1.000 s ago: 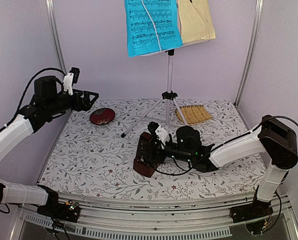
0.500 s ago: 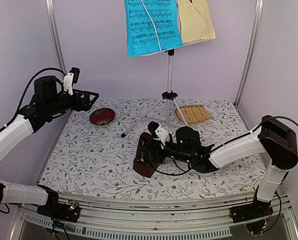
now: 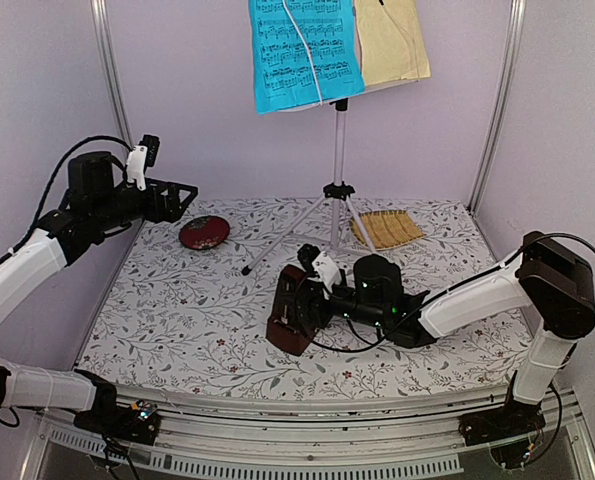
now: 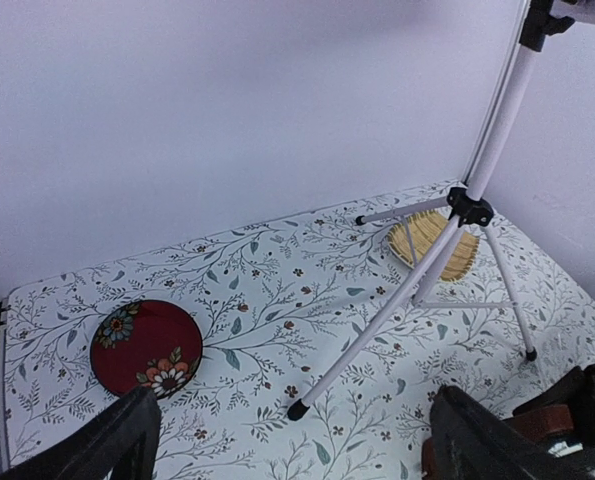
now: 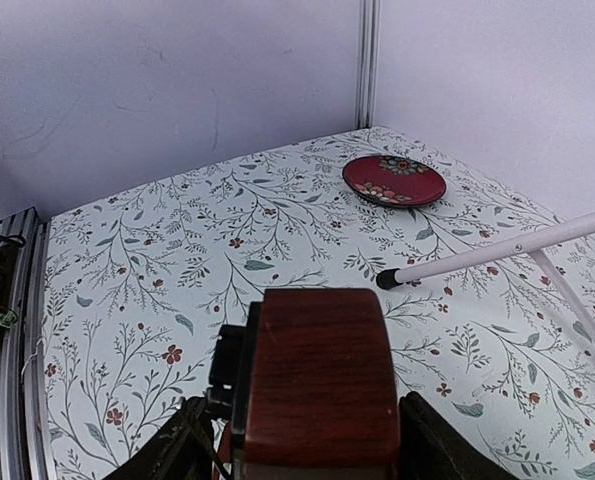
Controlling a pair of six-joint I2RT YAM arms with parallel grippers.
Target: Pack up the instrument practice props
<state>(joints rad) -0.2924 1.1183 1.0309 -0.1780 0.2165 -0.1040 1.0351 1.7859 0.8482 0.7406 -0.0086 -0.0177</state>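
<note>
The dark red-brown metronome (image 3: 289, 318) stands at the middle front of the table, a little tilted. My right gripper (image 3: 304, 303) is shut on the metronome (image 5: 322, 380), with a finger against each of its sides. The silver tripod music stand (image 3: 338, 150) rises behind it, one leg (image 5: 497, 255) ending near the metronome. On its desk hang the blue music sheet (image 3: 305, 55) and the pale-yellow music sheet (image 3: 392, 40). My left gripper (image 3: 180, 200) hovers open and empty high at the left, above the table; its view shows the stand's legs (image 4: 427, 270).
A red flowered plate (image 3: 204, 232) lies at the back left of the patterned table, also seen as the plate (image 4: 145, 347). A woven straw mat (image 3: 385, 228) lies at the back right behind the tripod. Metal frame posts (image 3: 112, 70) stand at the back corners.
My right gripper's fingers have closed in onto the metronome's sides, and its arm has not moved. The left arm has not moved.
</note>
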